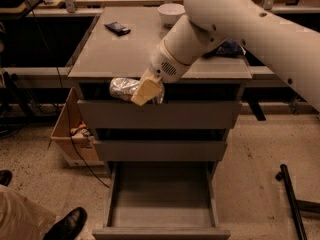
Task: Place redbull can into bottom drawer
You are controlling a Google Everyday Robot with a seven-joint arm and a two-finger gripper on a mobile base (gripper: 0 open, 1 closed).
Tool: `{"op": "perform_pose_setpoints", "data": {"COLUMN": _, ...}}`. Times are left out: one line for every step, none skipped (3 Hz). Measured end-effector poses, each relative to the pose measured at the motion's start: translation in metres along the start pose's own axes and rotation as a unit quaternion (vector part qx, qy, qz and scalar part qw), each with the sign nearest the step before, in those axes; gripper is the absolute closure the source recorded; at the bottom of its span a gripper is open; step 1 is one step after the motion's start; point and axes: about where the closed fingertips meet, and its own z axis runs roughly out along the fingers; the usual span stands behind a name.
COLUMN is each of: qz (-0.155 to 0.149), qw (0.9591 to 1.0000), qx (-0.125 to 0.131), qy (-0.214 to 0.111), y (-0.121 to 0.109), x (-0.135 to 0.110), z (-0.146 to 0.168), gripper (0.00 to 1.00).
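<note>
My gripper [142,91] hangs in front of the cabinet's top edge, above the drawers. It is shut on the redbull can [124,88], a shiny silver can that lies sideways and sticks out to the left of my cream-coloured fingers [146,91]. The bottom drawer [161,231] is pulled out wide open below, a deep grey tray with a bare floor. The can is held well above it, over the two upper drawers.
The grey cabinet top [130,54] carries a small dark packet [117,28], a white bowl [171,12] and a dark blue bag [229,48] behind my arm. A cardboard box [70,134] stands left of the cabinet. A person's shoe [65,225] is at bottom left, a black stand [292,201] at right.
</note>
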Motion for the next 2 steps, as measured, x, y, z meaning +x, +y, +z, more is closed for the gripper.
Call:
{"op": "perform_pose_setpoints", "data": {"qz": -0.021, "qw": 0.9997, "qx": -0.004, "qy": 0.013, "y": 0.006, "x": 0.012, "z": 0.023, "gripper": 1.0}}
{"op": "perform_pose_setpoints", "data": {"qz": -0.051, "qw": 0.9973, "qx": -0.015, "qy": 0.051, "y": 0.012, "x": 0.058, "z": 0.069, "gripper": 1.0}}
